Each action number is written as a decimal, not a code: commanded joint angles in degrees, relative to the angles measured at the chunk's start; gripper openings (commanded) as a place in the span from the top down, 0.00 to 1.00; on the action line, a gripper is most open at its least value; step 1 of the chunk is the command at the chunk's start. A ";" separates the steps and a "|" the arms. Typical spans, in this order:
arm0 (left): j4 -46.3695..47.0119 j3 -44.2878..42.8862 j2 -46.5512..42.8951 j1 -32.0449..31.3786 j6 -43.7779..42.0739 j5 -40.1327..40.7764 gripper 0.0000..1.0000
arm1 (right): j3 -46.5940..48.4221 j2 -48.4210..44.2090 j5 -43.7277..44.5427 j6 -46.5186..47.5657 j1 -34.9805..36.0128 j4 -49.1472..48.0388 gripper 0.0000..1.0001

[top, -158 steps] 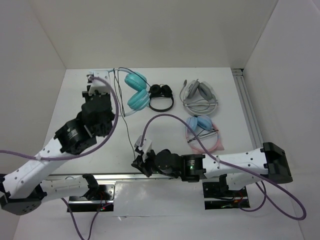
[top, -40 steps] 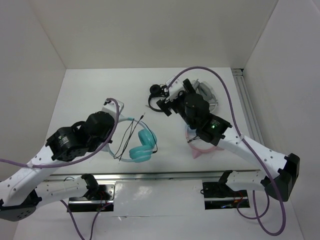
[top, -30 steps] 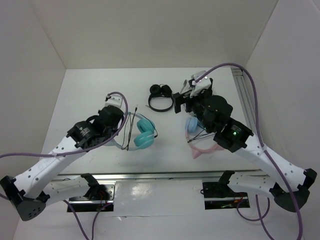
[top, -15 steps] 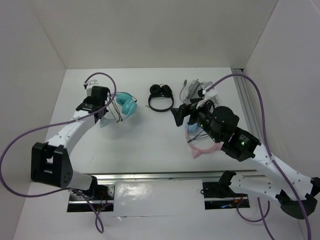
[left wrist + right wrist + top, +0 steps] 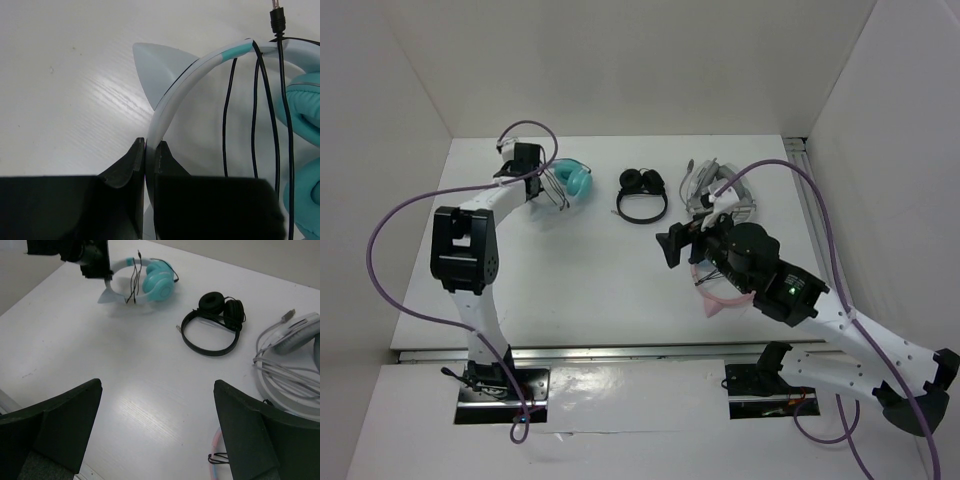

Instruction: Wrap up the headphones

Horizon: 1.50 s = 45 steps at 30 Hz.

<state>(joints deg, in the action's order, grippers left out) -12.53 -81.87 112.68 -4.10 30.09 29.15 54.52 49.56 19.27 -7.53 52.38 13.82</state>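
The headphones (image 5: 572,181) have teal ear cups (image 5: 306,107) and a white-and-pale-blue headband (image 5: 200,67) with a pointed ear (image 5: 155,67). They are at the far left of the table. Their thin black cable (image 5: 257,115) runs in several loops over the headband, and the plug (image 5: 276,20) sticks out past it. My left gripper (image 5: 528,168) is shut on the headband near the pointed ear, as the left wrist view (image 5: 149,150) shows. From the right wrist view the headphones (image 5: 152,286) lie far off. My right gripper (image 5: 157,385) hangs open over the table's middle (image 5: 672,246), holding nothing.
A small all-black pair (image 5: 642,194) lies at the back centre. A grey-white pair with a coiled cable (image 5: 720,190) sits to its right. A pink-banded pair (image 5: 712,292) lies under my right arm. A metal rail (image 5: 818,225) runs along the right edge, and white walls enclose the table.
My left arm has carried the headphones from the near centre-left to the far left. My right gripper has moved from the near side toward the table's middle and opened.
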 commanded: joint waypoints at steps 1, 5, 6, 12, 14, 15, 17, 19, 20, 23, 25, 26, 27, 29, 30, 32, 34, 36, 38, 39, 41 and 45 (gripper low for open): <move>3.40 -6.63 1.13 4.43 4.19 2.31 1.00 | -0.82 -1.22 -0.10 -0.91 0.44 -0.73 0.00; 2.60 -13.74 6.48 7.70 3.05 0.74 1.00 | -2.05 -1.22 -0.63 -1.52 0.97 -0.73 0.00; 2.60 -14.98 6.50 8.22 3.05 0.74 1.00 | -2.05 -1.22 -0.63 -1.52 0.97 -0.73 0.00; 2.60 -21.30 14.75 10.07 0.06 -2.50 0.93 | -4.33 0.53 -0.63 -2.05 1.50 -1.34 0.00; 0.43 -23.15 16.77 10.87 1.19 -3.12 0.89 | -4.95 0.54 -1.34 -2.05 1.50 -1.95 0.00; 0.41 -23.16 18.17 11.74 1.20 -3.83 0.87 | -4.95 1.06 -1.34 -2.05 2.02 -2.57 0.00; 0.41 -22.64 18.19 12.62 2.43 -5.94 0.80 | -5.48 1.06 -1.34 -2.57 2.02 -3.10 0.00; 1.28 -20.02 17.58 13.85 2.43 -7.96 0.74 | -5.48 1.59 -1.34 -2.58 2.02 -3.10 0.00; 1.28 -20.00 17.05 14.46 3.48 -8.75 0.64 | -5.48 2.20 -1.86 -2.58 2.02 -3.10 0.00; 0.05 -17.03 14.16 14.47 4.10 -11.30 0.33 | -5.48 2.21 -1.86 -3.19 2.64 -3.10 0.00; 2.94 -11.95 10.65 15.08 4.71 -11.92 0.00 | -4.95 2.21 -1.86 -3.72 2.64 -3.10 0.00; 4.09 -10.35 8.71 15.08 4.72 -14.44 0.00 | -4.95 2.21 -1.86 -4.33 2.64 -3.10 0.00; 4.10 -9.46 5.04 15.08 4.72 -14.47 0.00 | -4.95 2.21 -2.56 -4.34 2.64 -3.10 0.00; 2.71 -9.45 1.77 15.08 4.72 -15.60 0.00 | -4.95 2.21 -2.57 -4.34 3.25 -3.10 0.00; 1.39 -10.15 0.18 15.08 5.68 -15.61 0.00 | -4.34 2.73 -2.57 -4.86 3.25 -3.10 0.00; -1.17 -10.95 -5.52 14.38 6.39 -15.61 0.00 | -4.34 3.78 -1.70 -5.38 3.78 -2.49 0.00; -1.87 -10.95 -10.53 14.38 6.39 -14.64 0.00 | -3.81 4.58 -0.99 -6.01 3.78 -2.49 0.00; -3.36 -10.16 -18.44 14.38 6.39 -14.03 0.00 | -2.50 4.58 -0.29 -7.58 3.78 -1.18 0.00; -8.01 -9.63 -26.93 14.38 5.16 -13.06 0.00 | -1.18 4.58 0.42 -8.81 4.30 0.84 0.00; -9.34 -7.89 -30.38 14.38 4.11 -13.67 0.00 | -0.56 3.88 1.73 -9.86 4.31 1.81 0.00; -9.01 -2.37 -39.51 13.77 4.10 -16.65 0.00 | 1.11 1.61 3.23 -10.49 4.84 5.40 0.00; -15.19 10.73 -62.98 12.27 4.80 -26.14 0.00 | 4.09 -2.52 6.30 -13.64 4.84 13.67 0.00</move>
<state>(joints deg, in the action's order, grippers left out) -19.75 -77.17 58.04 9.17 34.72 10.20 54.06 51.13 21.34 -17.47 56.82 20.95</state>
